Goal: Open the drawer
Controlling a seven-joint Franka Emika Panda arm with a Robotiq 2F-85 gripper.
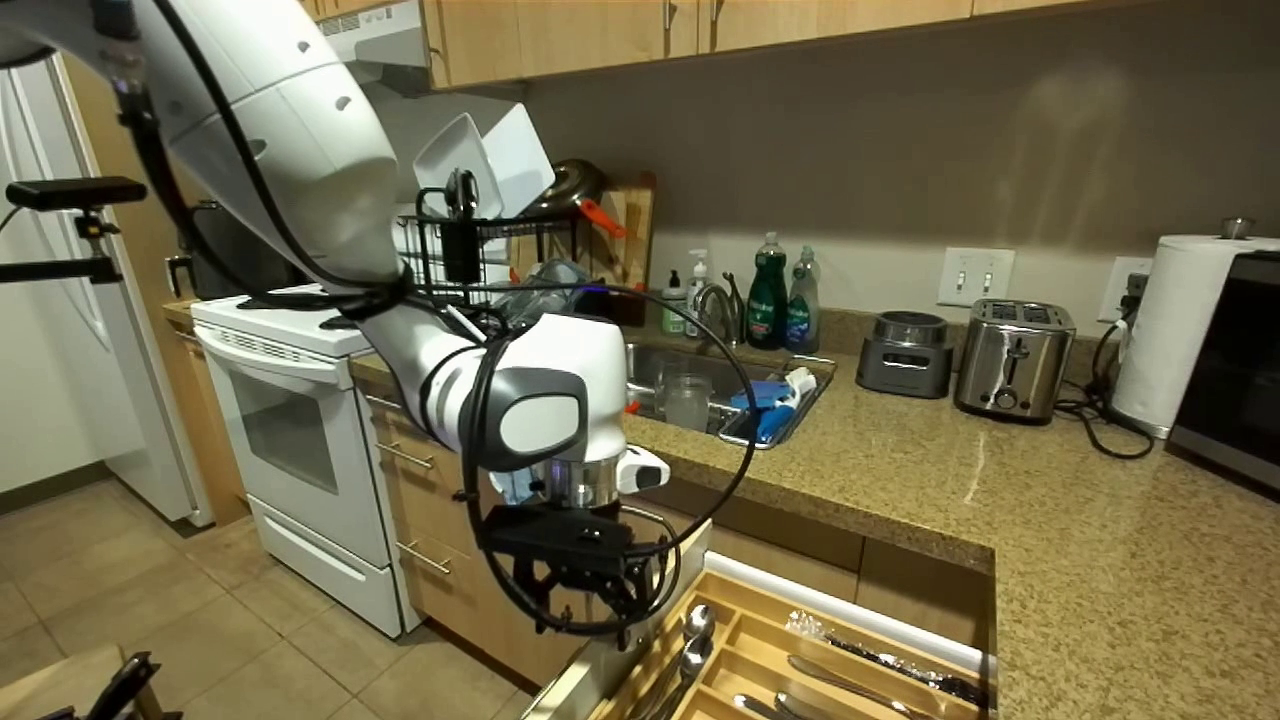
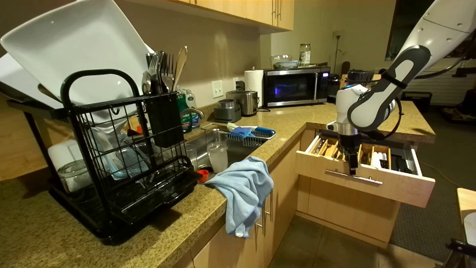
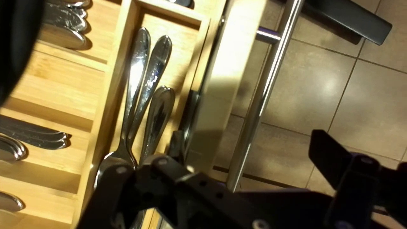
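Hanging at the front of the drawer point(image 2: 401, 188) with the gripper point(image 3: 249, 136) unclenched, fingers point(image 3: 327, 157) spread to either side of front panel point(image 3: 221, 95) and bar handle point(image 3: 268, 79) in the wrist view; cannot tell about contact. With the drawer standing open, well out from under the table point(image 1: 1120, 520), and with a compartmented wooden cutlery tray point(image 3: 63, 79) inside, bearing spoons point(image 1: 699, 620) just behind the front panel. Farther off, in an exterior view, a light blue towel point(image 2: 245, 193) over the table's edge beside the sink point(image 2: 241, 150). Farthest, near the wall point(image 1: 850, 150), a chrome toaster point(image 1: 985, 360) and a paper towel roll point(image 1: 1180, 330).
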